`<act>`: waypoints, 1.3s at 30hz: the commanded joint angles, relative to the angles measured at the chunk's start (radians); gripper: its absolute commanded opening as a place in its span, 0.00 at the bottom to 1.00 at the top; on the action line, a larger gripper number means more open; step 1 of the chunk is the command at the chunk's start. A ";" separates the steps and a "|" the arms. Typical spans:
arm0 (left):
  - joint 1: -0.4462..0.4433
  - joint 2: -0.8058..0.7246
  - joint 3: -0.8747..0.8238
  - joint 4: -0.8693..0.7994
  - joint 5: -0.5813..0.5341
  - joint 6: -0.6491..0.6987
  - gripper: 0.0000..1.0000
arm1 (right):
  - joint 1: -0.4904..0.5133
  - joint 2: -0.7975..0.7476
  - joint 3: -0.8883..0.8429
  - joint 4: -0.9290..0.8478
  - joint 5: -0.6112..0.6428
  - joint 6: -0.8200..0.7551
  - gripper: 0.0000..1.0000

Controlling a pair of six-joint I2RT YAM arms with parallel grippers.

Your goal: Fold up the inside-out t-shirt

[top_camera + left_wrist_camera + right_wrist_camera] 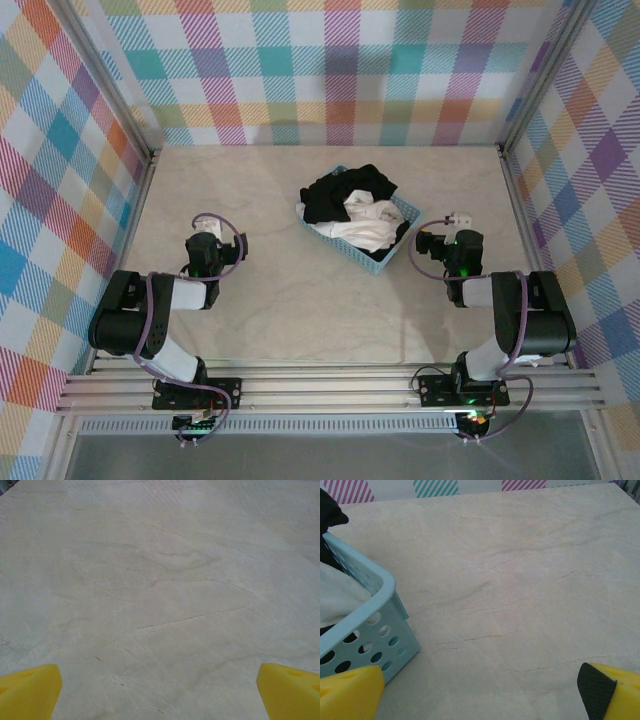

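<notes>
The worktop (pixel 300 310) was the biggest thing there, a pale marbled slab closed in on the left, right and far sides by checked walls (pixel 330 70), with the two arms bolted along its near edge. Most of it lay bare, with a broad stretch in front of both arms and another to the left of the blue basket (pixel 372 262), so there was plenty of room to spread cloth; only the side rails looked worth steering clear of. The basket sat far of centre and a little to the right, its long axis running diagonally from far-left to near-right. The inside-out t-shirt (pixel 340 192) was heaped in it as a black bundle, mounded over the far-left end and spilling above the rim. A white-cream cloth (pixel 365 225) lay against it on the near side, probably over part of it, though the overhead view was too coarse to be sure. That put the shirt ahead and to the left of the right tool (pixel 485 692), whose wrist view had the basket's corner just beside its left finger — clearly the nearer arm. From the left tool (pixel 160 695) the shirt lay well apart, ahead and to the right, across open marble. Both tools stood with their yellow fingers spread as wide as they go, gripping nothing, and the right one's black pad (pixel 595 692) faced inward.
</notes>
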 commanded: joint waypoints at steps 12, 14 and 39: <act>0.015 -0.284 0.249 -0.656 -0.143 -0.279 1.00 | -0.003 -0.460 0.029 -0.362 0.280 0.226 1.00; 0.015 -0.330 0.281 -0.713 -0.043 -0.324 1.00 | -0.004 -0.550 0.063 -0.477 0.276 0.302 1.00; -0.346 -0.153 0.554 -0.914 0.061 -0.312 0.96 | 0.512 0.254 1.032 -1.098 -0.045 0.028 1.00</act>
